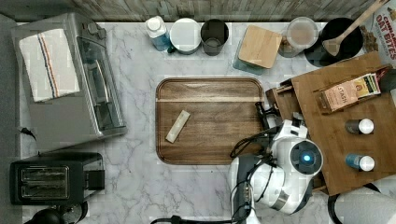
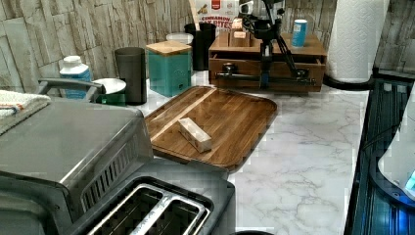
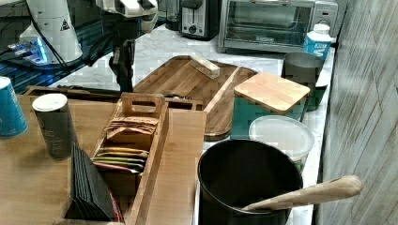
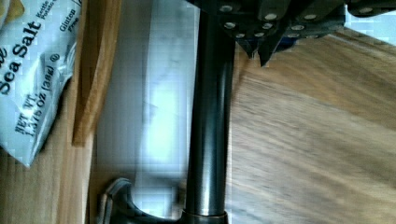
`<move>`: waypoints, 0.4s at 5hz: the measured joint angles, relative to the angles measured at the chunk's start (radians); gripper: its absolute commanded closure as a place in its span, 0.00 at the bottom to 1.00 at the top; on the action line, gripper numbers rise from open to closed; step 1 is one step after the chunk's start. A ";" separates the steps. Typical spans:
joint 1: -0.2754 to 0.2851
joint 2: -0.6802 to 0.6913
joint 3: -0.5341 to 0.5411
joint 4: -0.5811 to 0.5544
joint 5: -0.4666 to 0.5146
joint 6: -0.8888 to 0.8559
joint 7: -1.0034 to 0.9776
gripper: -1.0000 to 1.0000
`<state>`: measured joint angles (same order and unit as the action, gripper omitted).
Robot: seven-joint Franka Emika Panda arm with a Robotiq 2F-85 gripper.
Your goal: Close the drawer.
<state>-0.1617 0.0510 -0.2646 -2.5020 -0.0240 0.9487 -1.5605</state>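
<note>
Marble countertop (image 1: 140,186) runs under everything you are working on, with the wooden tray (image 1: 210,121) as your landmark in the middle. Just off the tray's edge, on the top view's right, the drawer (image 2: 266,67) sits under a wooden stand and looks only slightly pulled out. Its black handle (image 4: 208,116) faces the tray. Your gripper (image 2: 265,68) hangs right at that handle, between tray and drawer front; in the wrist view the bar runs close under the fingers. You cannot tell from these pictures how wide the jaws stand or whether they hold the bar. My judgement: if you push off-centre or at an angle, the drawer may bind, or the whole stand may slide back and tip the bottles (image 1: 360,126) on top. A snack packet (image 4: 28,70) inside might also catch.
</note>
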 measured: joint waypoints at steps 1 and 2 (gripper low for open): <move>-0.015 0.031 -0.024 0.012 0.000 0.088 -0.021 1.00; -0.034 0.051 -0.045 0.014 0.050 0.165 -0.057 1.00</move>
<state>-0.1953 0.1022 -0.3093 -2.4883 0.0257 1.1133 -1.6172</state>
